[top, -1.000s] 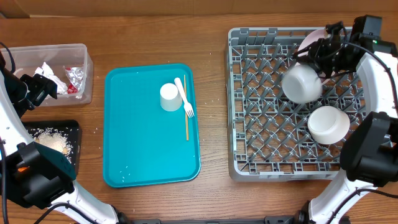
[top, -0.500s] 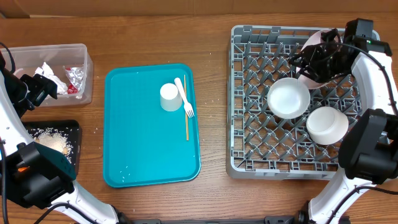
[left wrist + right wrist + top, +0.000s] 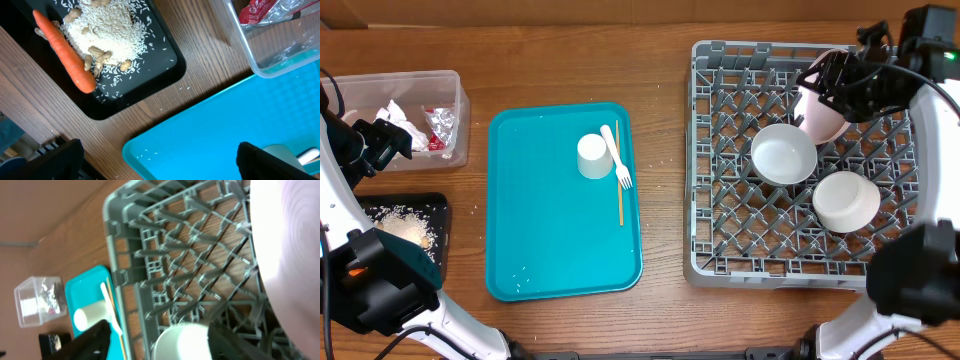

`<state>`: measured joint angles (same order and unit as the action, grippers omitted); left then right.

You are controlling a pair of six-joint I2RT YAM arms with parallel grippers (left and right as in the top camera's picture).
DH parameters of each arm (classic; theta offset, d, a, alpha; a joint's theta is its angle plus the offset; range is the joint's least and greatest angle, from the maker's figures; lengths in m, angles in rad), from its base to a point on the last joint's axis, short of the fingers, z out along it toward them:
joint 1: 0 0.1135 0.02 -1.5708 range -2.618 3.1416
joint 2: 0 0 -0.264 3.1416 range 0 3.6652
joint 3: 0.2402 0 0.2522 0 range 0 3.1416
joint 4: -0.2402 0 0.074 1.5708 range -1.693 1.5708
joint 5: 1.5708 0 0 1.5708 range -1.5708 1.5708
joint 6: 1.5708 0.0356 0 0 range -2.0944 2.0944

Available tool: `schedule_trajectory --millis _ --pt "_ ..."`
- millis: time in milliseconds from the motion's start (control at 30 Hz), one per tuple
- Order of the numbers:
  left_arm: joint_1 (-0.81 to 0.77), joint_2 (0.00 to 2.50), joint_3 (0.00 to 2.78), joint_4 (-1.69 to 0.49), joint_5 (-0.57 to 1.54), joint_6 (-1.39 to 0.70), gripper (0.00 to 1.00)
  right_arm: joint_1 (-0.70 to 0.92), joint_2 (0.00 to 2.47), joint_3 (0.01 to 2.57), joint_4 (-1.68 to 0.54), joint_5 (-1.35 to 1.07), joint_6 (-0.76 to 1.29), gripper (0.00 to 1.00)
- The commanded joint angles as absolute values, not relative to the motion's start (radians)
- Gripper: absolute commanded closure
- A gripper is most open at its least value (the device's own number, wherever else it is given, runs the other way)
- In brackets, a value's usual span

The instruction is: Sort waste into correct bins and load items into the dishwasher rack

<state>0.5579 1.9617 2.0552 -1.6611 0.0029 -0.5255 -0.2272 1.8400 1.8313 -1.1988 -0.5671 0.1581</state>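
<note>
**A:** What is not yet in the rack (image 3: 692, 150)?

**B:** The cup (image 3: 592, 156), the fork (image 3: 617, 158) and the stick (image 3: 620, 195). All three sit on the teal tray (image 3: 540, 240) in the middle of the desk, toward the far edge. Two bowls (image 3: 784, 153) and the pink plate (image 3: 817, 112) are in the rack by the right edge.

**A:** Where is the right gripper (image 3: 157, 327)?

**B:** Over the rack's far right corner, beside the plate, with its fingers partly open and still opening and holding nothing. The cup lies to its left, past the rack's left wall.

**A:** And the left gripper (image 3: 159, 150)?

**B:** At the left edge by the clear tub (image 3: 460, 110), jaws also apart and empty, with the tray to its right. It looks slightly nearer the cup. I'd judge the right one is better placed for carrying things back to the rack.

**A:** How do the fork and stick lie?

**B:** Lengthwise from the far edge to the near edge, side by side just right of the cup, with the tines toward the near edge. The fingers should close across them, left to right.
</note>
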Motion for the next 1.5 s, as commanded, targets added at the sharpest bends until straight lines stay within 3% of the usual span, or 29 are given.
schedule_trajectory --millis 0,100,167,333,533,700,933,1233,1333,1467 --pt "0.556 1.937 2.073 -1.663 -0.010 -0.546 0.00 -0.204 1.732 1.866 -1.252 -0.508 0.150 0.27" --pt "0.556 1.937 2.073 -1.663 -0.010 -0.546 0.00 -0.184 1.685 1.866 -1.348 -0.455 0.150 0.17" --pt "0.556 1.937 2.073 -1.663 -0.010 -0.546 0.00 -0.168 1.665 1.866 -1.429 -0.413 0.150 0.00" --pt "0.556 1.937 2.073 -1.663 -0.010 -0.546 0.00 -0.138 1.662 1.844 -1.599 -0.286 0.199 0.00" --pt "0.556 1.937 2.073 -1.663 -0.010 -0.546 0.01 -0.064 1.662 1.727 -1.599 -0.210 0.240 0.00" --pt "0.556 1.937 2.073 -1.663 -0.010 -0.546 0.00 0.046 1.662 1.628 -1.504 -0.137 0.236 0.00" --pt "0.556 1.937 2.073 -1.663 -0.010 -0.546 0.00 0.250 1.665 1.518 -1.314 0.144 0.236 0.00" --pt "0.556 1.937 2.073 -1.663 -0.010 -0.546 0.00 0.274 1.682 1.396 -1.122 0.224 0.202 0.00" --pt "0.556 1.937 2.073 -1.663 -0.010 -0.546 0.00 0.274 1.707 1.393 -1.119 0.215 0.203 0.08" --pt "0.556 1.937 2.073 -1.663 -0.010 -0.546 0.00 0.274 1.716 1.393 -1.119 0.216 0.204 0.40"
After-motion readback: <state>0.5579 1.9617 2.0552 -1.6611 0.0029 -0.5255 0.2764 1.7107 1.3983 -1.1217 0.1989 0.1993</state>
